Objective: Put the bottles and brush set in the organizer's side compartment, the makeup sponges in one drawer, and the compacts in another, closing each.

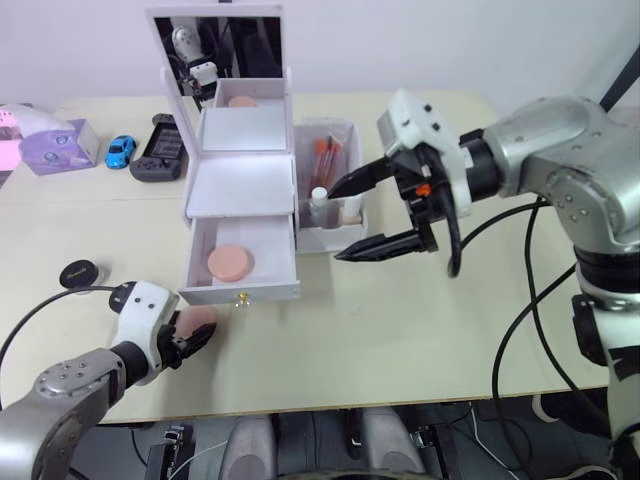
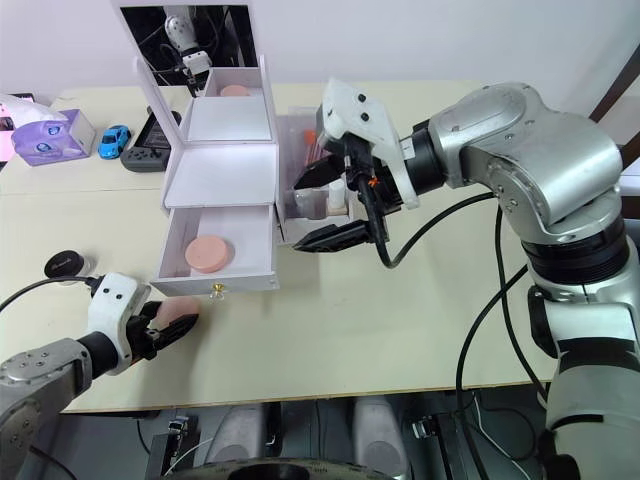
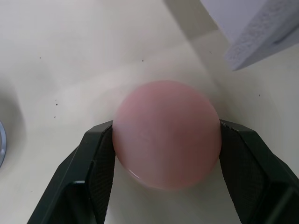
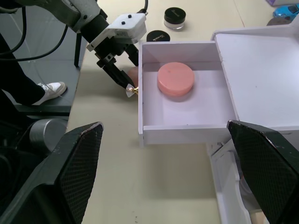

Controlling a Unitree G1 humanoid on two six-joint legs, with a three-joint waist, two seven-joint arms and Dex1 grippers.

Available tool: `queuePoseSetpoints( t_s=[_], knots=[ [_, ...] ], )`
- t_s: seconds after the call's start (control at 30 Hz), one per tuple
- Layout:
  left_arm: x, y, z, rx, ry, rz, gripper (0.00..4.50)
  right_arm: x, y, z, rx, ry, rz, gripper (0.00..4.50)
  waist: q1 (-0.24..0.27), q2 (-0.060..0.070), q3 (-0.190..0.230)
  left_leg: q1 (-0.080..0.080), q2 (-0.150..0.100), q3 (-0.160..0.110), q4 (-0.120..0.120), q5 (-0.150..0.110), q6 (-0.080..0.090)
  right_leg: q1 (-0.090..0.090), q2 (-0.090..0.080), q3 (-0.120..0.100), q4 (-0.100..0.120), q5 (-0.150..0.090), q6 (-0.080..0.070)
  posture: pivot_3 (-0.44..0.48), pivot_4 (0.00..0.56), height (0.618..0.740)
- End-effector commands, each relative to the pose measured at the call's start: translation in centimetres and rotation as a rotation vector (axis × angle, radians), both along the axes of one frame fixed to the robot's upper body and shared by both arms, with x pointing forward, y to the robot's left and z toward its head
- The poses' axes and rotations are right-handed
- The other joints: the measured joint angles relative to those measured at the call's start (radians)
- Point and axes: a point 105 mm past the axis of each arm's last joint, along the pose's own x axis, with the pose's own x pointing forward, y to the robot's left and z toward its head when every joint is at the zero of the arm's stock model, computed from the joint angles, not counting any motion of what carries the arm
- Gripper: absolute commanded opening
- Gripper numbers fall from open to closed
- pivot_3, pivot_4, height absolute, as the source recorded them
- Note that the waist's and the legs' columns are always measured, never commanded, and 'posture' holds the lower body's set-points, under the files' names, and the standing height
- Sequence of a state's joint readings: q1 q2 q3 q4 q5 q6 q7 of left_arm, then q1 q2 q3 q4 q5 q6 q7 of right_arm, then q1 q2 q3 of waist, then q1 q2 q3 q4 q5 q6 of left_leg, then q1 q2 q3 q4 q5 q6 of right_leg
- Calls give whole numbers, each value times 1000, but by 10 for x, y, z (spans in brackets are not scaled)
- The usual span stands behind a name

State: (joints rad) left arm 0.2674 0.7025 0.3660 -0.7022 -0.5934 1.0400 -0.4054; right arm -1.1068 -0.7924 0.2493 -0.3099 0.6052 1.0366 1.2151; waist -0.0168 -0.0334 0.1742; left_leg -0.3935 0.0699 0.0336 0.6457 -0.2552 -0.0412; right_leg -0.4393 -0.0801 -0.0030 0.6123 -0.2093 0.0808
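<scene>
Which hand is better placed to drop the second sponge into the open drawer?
Left. The left hand is shut on the pink sponge just in front of the open drawer, where one sponge already lies. The right hand hangs open and empty beside the side compartment.

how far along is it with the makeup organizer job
Bottles and brushes already stand in the side compartment. One pink sponge lies in the open bottom drawer. The left gripper is shut on a second sponge on the table beside that drawer. The right gripper hangs open by the side compartment. Left: that sponge in, the black compacts, closing drawers.
</scene>
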Motion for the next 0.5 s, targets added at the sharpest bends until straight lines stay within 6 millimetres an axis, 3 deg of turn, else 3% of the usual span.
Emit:
queuePoseSetpoints(
  t_s=[0.03,0.17,0.33,0.4,0.5],
  knots=[
    [14,32,41,35,-139,57,2661,1,-2,12,17,-65,-4,4500,0,0,0,0,0,-1,0,0,0,0,0,0,0,0,0,0,150,729],
    [29,51,85,23,-266,68,2661,0,-2,11,16,-57,10,4500,-1,1,0,0,0,-2,0,0,0,-3,1,-1,0,0,0,0,150,729],
    [45,58,144,57,-407,33,2661,0,-1,12,27,-60,25,4500,0,0,0,-3,-2,-2,0,0,0,-1,-1,-1,-1,0,0,0,150,729],
    [51,56,168,85,-456,-15,2661,0,-2,12,30,-63,24,4500,1,-2,0,-5,-2,-2,0,0,0,-3,0,-1,-1,0,0,0,150,729],
    [54,29,193,58,-499,-191,2661,0,-3,12,37,-61,17,4500,1,-1,1,-6,-2,-2,0,0,0,-4,0,-1,-1,0,0,0,150,729]
  ],
)
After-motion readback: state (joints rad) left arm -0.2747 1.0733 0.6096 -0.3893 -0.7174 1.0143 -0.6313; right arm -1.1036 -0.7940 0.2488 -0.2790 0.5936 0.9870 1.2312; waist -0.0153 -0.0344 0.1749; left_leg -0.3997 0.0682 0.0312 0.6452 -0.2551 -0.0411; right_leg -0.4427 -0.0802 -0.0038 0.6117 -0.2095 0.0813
